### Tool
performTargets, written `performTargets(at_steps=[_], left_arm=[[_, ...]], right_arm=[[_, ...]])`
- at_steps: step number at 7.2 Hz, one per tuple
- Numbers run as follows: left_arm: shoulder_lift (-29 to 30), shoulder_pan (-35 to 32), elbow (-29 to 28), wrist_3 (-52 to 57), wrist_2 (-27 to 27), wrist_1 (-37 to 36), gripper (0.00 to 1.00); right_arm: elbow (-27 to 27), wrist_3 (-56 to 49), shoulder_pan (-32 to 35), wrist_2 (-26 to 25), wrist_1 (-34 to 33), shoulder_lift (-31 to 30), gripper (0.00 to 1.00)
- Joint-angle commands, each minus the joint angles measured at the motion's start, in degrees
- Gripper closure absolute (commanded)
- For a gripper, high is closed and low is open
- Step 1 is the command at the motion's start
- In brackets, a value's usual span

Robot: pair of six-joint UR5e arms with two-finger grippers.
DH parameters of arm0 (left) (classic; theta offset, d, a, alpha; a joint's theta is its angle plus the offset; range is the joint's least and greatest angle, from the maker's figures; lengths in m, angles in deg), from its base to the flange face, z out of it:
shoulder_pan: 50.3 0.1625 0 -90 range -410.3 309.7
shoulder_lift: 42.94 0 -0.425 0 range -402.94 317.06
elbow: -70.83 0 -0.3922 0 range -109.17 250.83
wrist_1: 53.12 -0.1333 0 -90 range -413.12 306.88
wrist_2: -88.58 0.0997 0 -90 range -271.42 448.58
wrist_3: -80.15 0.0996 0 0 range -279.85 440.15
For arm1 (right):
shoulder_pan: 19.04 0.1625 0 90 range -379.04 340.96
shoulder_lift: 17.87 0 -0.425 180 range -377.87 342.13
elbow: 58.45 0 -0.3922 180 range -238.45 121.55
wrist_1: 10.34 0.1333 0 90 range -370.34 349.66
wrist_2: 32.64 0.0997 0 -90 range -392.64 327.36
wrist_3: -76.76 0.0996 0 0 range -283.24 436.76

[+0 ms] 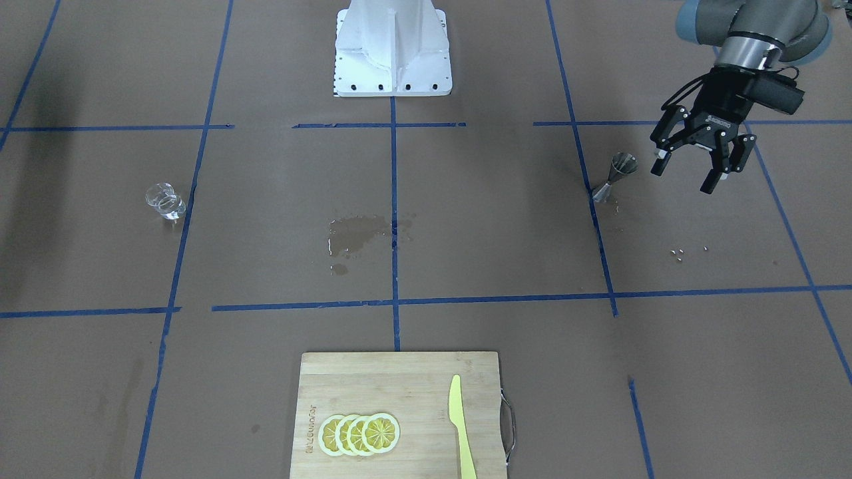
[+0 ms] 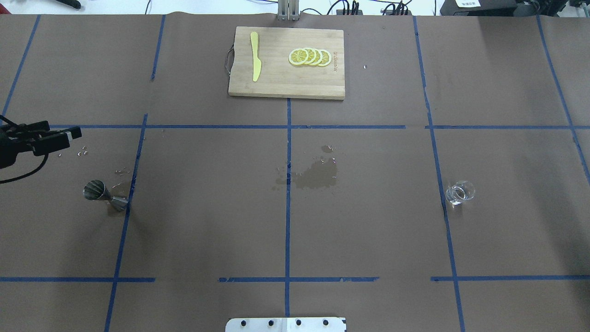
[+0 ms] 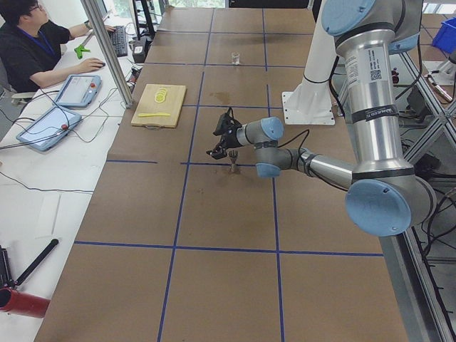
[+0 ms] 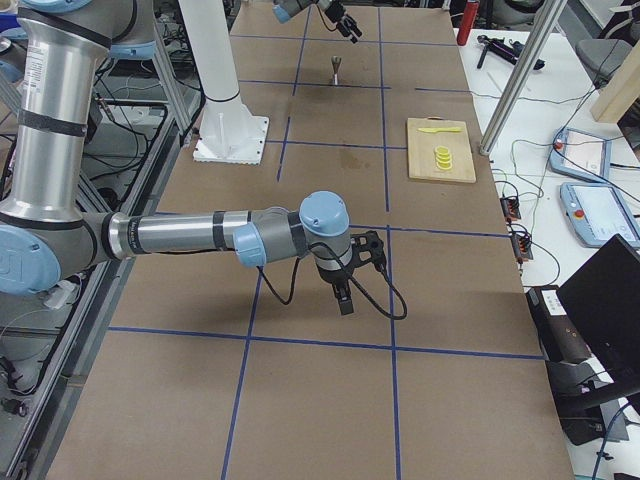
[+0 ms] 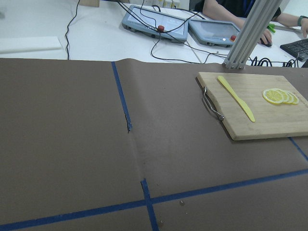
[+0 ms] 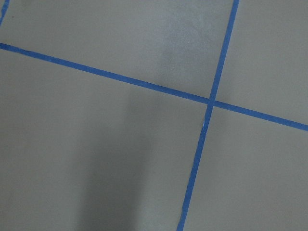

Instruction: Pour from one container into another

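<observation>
The clear glass cup (image 1: 164, 201) stands alone on the brown table, on the robot's right side (image 2: 459, 192). On the robot's left side the steel jigger (image 1: 616, 176) stands upright beside a blue tape line (image 2: 103, 196). My left gripper (image 1: 682, 179) hangs open and holds nothing. It is above the table, a short way outward of the jigger, and does not touch it. My right gripper (image 4: 345, 290) hovers well above bare table near a tape crossing. It shows only in the exterior right view, and it is open.
A wooden cutting board (image 1: 373, 372) with lemon slices (image 1: 359, 434) and a yellow knife (image 1: 460, 426) lies at the far middle edge. A wet patch (image 1: 356, 233) darkens the table's centre. Small bits (image 1: 679, 253) lie near the jigger. The white robot base (image 1: 393, 53) stands behind.
</observation>
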Motion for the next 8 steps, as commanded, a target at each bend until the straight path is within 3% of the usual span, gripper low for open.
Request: performTargets(at_steps=[1, 4, 8], left_arm=[[-1.2, 9.9, 0.2, -1.1, 16.1, -0.1, 0.0], [-1.2, 19.8, -3.9, -6.1, 30.5, -0.3, 0.0], [-0.3, 24.7, -7.9, -8.8, 35.3, -0.4, 0.0]], right_arm=[[0.0, 0.0, 0.0, 0.0, 0.0, 0.0, 0.0], [0.0, 0.1, 0.0, 0.0, 0.0, 0.0, 0.0], [0.0, 0.1, 0.0, 0.0, 0.0, 0.0, 0.0]])
